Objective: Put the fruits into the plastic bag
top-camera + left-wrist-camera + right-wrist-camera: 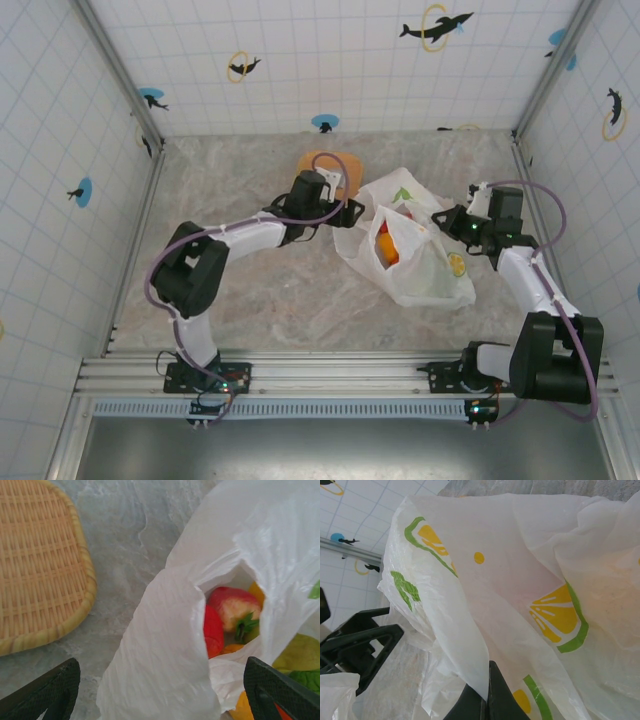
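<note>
1. Left arm and right arm: white links, bulky black joint housings.
2. A purple cable loops along each arm.
3. Bases: black plates, tiny coloured dots, possibly status lights.
4. Left fingers: black, finely textured.
5. Right fingers: black, smooth, tapered.

A grey-veined, marble-look worktop carries two things: a tan woven plate at 12 o'clock from its centre and, at 3 o'clock, a crumpled white plastic bag printed with lemon slices. A strip of bare surface separates plate and bag.
</note>
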Controlling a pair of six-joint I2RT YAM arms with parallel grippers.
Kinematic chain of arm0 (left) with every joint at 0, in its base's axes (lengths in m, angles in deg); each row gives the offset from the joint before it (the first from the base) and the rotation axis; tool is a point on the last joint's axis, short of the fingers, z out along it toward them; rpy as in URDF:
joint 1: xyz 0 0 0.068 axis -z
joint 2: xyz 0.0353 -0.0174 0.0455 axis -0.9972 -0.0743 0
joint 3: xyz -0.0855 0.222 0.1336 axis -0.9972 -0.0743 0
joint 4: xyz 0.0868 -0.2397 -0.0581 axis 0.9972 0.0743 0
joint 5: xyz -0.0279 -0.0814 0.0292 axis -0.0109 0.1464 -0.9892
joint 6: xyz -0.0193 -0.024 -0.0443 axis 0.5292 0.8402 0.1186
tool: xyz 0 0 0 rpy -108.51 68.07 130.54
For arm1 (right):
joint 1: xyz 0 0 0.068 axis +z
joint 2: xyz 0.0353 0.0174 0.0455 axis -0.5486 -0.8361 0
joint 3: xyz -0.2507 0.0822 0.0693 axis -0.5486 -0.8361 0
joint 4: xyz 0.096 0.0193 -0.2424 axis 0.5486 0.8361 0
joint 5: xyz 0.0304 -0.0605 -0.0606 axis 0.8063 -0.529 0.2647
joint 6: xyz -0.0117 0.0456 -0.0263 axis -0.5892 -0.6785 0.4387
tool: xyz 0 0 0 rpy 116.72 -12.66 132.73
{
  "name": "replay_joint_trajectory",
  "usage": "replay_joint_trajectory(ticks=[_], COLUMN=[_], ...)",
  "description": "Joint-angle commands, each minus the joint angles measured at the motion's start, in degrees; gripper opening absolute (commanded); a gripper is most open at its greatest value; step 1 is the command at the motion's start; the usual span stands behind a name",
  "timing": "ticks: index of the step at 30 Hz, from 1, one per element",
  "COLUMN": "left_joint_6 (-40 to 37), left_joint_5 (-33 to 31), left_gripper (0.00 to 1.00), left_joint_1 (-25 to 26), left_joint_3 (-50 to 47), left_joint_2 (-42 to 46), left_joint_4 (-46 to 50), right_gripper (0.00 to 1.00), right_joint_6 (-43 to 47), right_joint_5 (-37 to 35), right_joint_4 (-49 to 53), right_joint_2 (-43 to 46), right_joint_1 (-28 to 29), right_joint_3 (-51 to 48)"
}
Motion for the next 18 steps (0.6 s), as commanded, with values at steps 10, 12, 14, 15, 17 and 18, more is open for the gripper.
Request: replay_joint_trajectory(ticks=[10,12,14,15,17,18], left_joint_6=[2.5,2.4,2.2,2.2,2.1,2.2], left_joint_5=[6.3,6.3,6.6,7.1,9.0,10.7], left_gripper=[0.31,0.2,0.11,0.06,0.02,0.0], left_joint_1=[0.1,0.1,0.2,0.1,0.1,0.1], left_joint_3=[4.4,3.5,2.5,2.0,1.2,0.7], left_joint_2=[-3.1,-1.5,0.6,1.9,4.9,6.5], left_joint_4=[0.4,0.4,0.5,0.4,0.2,-0.4], right_gripper=[0.0,0.0,0.0,0.0,0.0,0.0], right_joint_6=[0.3,0.3,0.4,0.5,0.7,0.8], right_joint_5=[-0.8,-0.9,-1.0,-1.2,-1.4,-1.7], right_joint_4=[0.2,0.2,0.6,0.7,0.9,1.4], right_joint_2=[1.3,1.2,1.2,1.3,1.5,1.7], right_joint_1=[0.1,0.0,0.0,-0.1,-0.2,-0.4], right_joint_3=[1.4,1.6,2.0,2.3,3.0,3.6])
